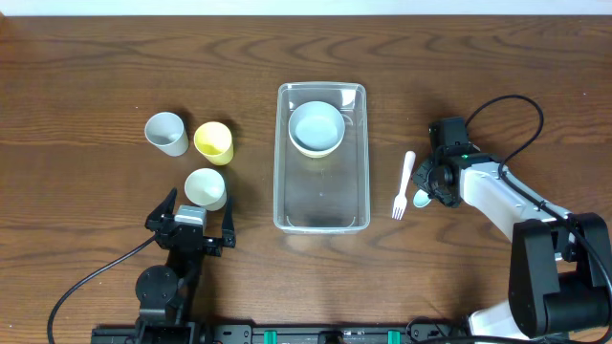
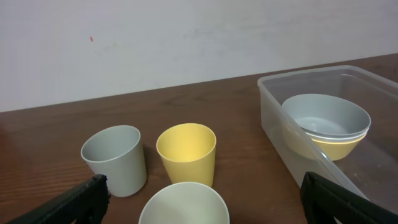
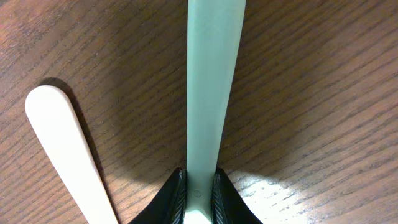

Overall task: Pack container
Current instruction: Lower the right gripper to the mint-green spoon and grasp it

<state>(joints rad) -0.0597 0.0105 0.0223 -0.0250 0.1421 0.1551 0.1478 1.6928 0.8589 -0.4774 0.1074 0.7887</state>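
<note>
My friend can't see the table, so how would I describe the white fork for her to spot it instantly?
Find the big clear container in the middle of the wooden table. Just to its right, lying roughly parallel to its long side, is the white fork. Unlike the pale green utensil beside it, gripped in the jaws, the fork lies loose.

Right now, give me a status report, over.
Left end effector open by the cups. Right end effector shut on spoon. Container holds stacked bowls. Fork beside spoon, not blocking.
</note>
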